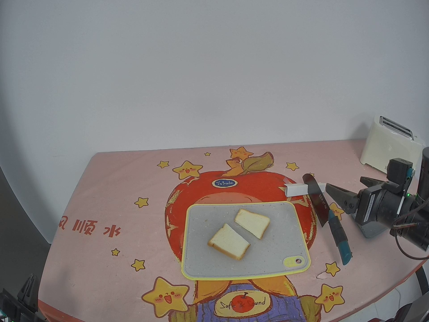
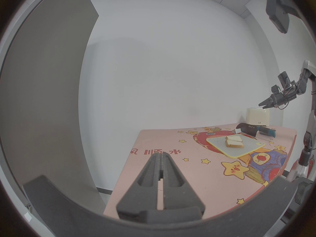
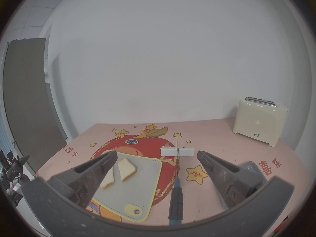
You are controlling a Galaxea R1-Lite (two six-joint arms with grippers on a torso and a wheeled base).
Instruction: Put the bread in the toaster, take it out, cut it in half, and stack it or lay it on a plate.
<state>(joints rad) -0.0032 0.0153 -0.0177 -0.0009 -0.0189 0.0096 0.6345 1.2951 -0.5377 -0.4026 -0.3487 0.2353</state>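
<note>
Right of the cutting board [image 1: 268, 251], the knife [image 1: 335, 226] and white block [image 1: 298, 189] bar your way; its left lies open.

Bright even light, soft faint shadows, wrist views curved at edges

Right gripper [image 1: 344, 182] raised over right edge of table [image 1: 134, 175], roughly level, pointing left across it; jaws spread wide; wrist and forearm run back past that edge. Left gripper [image 2: 160, 155] parked low off table's front-left corner, aimed over the table; fingers pressed together.
</note>
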